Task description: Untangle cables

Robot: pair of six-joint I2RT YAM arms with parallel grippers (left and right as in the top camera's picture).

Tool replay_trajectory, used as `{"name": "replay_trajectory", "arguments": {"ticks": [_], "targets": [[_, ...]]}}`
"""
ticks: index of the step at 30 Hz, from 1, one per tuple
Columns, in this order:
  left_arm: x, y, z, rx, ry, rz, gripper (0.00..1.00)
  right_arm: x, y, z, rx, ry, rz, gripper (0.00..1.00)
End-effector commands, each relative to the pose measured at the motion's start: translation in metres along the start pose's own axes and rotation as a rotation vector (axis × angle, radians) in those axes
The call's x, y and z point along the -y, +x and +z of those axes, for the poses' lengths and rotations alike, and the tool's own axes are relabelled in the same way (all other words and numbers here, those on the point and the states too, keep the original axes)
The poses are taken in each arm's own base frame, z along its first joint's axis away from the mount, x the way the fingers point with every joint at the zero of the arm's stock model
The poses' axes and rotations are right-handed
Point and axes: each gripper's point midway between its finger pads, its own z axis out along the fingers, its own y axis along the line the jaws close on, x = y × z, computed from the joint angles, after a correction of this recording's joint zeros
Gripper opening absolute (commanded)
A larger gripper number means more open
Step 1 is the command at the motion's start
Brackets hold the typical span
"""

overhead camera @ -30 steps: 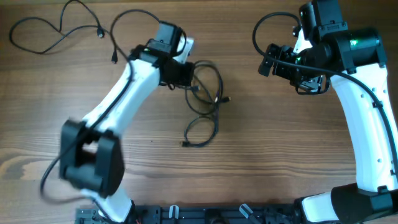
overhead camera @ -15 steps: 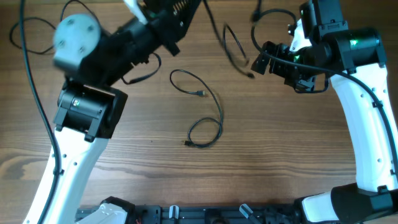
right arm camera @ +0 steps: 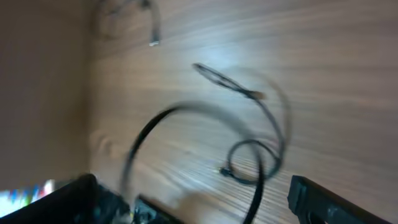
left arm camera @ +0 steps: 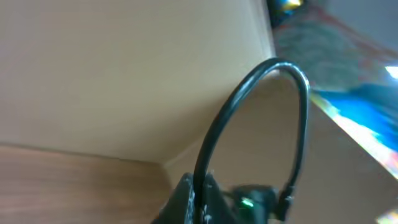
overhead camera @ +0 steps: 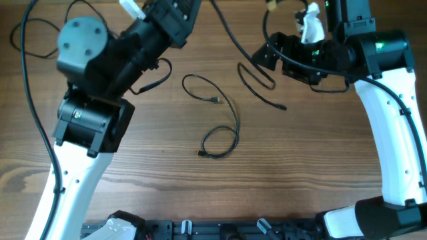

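My left gripper [overhead camera: 190,8] is raised high at the top edge and shut on a thin black cable [overhead camera: 230,37]. The cable hangs down to the right, loops [overhead camera: 257,75] and ends near the table. In the left wrist view the cable [left arm camera: 249,93] arches up from between the closed fingers [left arm camera: 202,199]. My right gripper [overhead camera: 267,59] is open next to the hanging loop. In the right wrist view a blurred cable [right arm camera: 258,180] passes between its spread fingers [right arm camera: 196,199]. A second cable [overhead camera: 230,113] lies loose on the table centre, with a small loop at its lower end.
Another thin cable [overhead camera: 155,75] lies on the table partly under the left arm, and a piece of one [overhead camera: 40,25] shows at the far left top. The left arm's thick wire [overhead camera: 30,100] hangs down the left side. The wooden table [overhead camera: 300,167] fills the view.
The left gripper has lifted one cable up out of the pile, leaving another flat on the table. The right gripper has moved left to the hanging loop, which has swung lower.
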Motion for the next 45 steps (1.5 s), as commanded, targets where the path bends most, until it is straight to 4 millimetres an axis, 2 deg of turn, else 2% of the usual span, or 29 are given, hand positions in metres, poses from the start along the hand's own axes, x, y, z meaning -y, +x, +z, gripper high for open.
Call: {"name": "replay_trajectory", "arguments": {"ticks": [1, 4, 6, 8, 12, 15, 17, 21, 25, 27, 29, 30, 32, 34, 36, 37, 39, 40, 42, 43, 45], "targets": [[-0.017, -0.019, -0.002, 0.111, -0.093, -0.071, 0.04, -0.040, 0.013, -0.008, -0.047, -0.225, -0.193, 1.00], [-0.003, -0.021, -0.002, 0.111, -0.025, -0.151, 0.04, -0.065, 0.024, -0.014, -0.080, -0.374, -0.290, 1.00], [0.015, -0.022, -0.002, 0.092, 0.057, -0.149, 0.04, -0.072, 0.028, -0.012, -0.090, -0.386, -0.309, 1.00], [0.024, -0.029, -0.003, 0.116, 0.100, -0.222, 0.04, -0.076, 0.027, -0.010, -0.081, -0.395, -0.329, 1.00], [0.036, -0.033, -0.006, 0.112, 0.159, -0.350, 0.04, -0.076, 0.020, -0.009, -0.059, -0.381, -0.314, 1.00], [0.047, -0.022, -0.006, 0.021, 0.208, -0.519, 0.04, -0.068, 0.000, -0.005, 0.014, -0.305, -0.282, 1.00], [0.059, -0.022, -0.009, -0.004, 0.259, -0.535, 0.04, -0.067, -0.007, -0.004, 0.041, -0.283, -0.258, 1.00], [0.088, -0.036, -0.020, 0.019, 0.392, -0.487, 0.04, -0.059, -0.018, -0.001, 0.081, -0.215, -0.201, 0.97], [0.091, -0.037, -0.022, 0.025, 0.405, -0.481, 0.04, -0.073, -0.020, 0.006, 0.105, -0.215, -0.209, 0.59], [0.087, -0.041, -0.022, 0.037, 0.395, -0.478, 0.04, -0.065, -0.017, 0.013, 0.110, -0.137, -0.199, 0.04], [0.076, -0.046, -0.022, 0.056, 0.360, -0.478, 0.04, -0.048, -0.015, 0.015, 0.104, -0.057, -0.118, 0.05], [0.063, -0.051, -0.021, 0.077, 0.318, -0.485, 0.04, -0.042, -0.012, 0.016, 0.094, -0.028, -0.106, 0.04], [0.018, -0.058, -0.019, 0.116, 0.161, -0.534, 0.04, -0.034, -0.006, 0.016, 0.073, 0.009, -0.085, 0.04], [-0.019, -0.057, -0.022, 0.122, 0.028, -0.584, 0.04, -0.022, -0.006, 0.015, 0.082, 0.072, -0.069, 0.05], [-0.032, -0.045, -0.023, 0.064, -0.025, -0.597, 0.04, 0.003, -0.012, 0.011, 0.124, 0.206, -0.026, 0.04], [-0.027, -0.040, -0.023, 0.026, -0.011, -0.554, 0.04, 0.007, -0.013, 0.010, 0.135, 0.230, -0.026, 0.12], [-0.021, -0.031, -0.022, -0.020, 0.007, -0.526, 0.04, 0.001, -0.015, 0.011, 0.130, 0.206, -0.086, 0.34], [-0.019, -0.028, -0.021, -0.034, 0.013, -0.515, 0.04, -0.010, -0.013, 0.013, 0.110, 0.147, -0.194, 0.41], [-0.018, -0.027, -0.020, -0.038, 0.015, -0.510, 0.04, -0.033, -0.004, 0.016, 0.059, 0.015, -0.403, 0.48], [-0.021, -0.030, -0.020, -0.013, 0.004, -0.511, 0.04, -0.042, 0.001, 0.016, 0.045, -0.037, -0.454, 0.51], [-0.030, -0.043, -0.020, 0.070, -0.028, -0.531, 0.04, -0.056, 0.006, 0.014, 0.036, -0.118, -0.505, 0.64]]}}
